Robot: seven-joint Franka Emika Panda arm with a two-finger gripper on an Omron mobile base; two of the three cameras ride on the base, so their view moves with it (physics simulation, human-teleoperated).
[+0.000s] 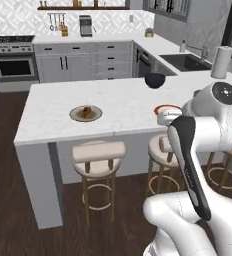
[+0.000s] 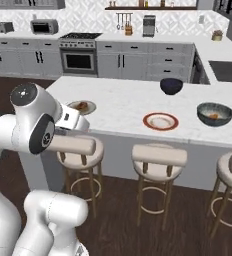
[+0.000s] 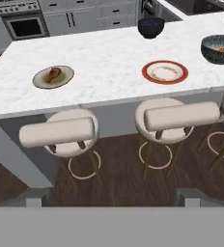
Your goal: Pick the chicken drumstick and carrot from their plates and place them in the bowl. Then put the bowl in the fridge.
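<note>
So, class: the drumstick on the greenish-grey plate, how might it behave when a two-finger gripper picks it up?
The chicken drumstick looks rigid, so it probably won't flop. It seems fat at one end and thinner at the other, so a grip off its thick part might let it pivot. Its rounded, glossy-looking surface could slip or roll on the shallow plate if nudged sideways.
</note>
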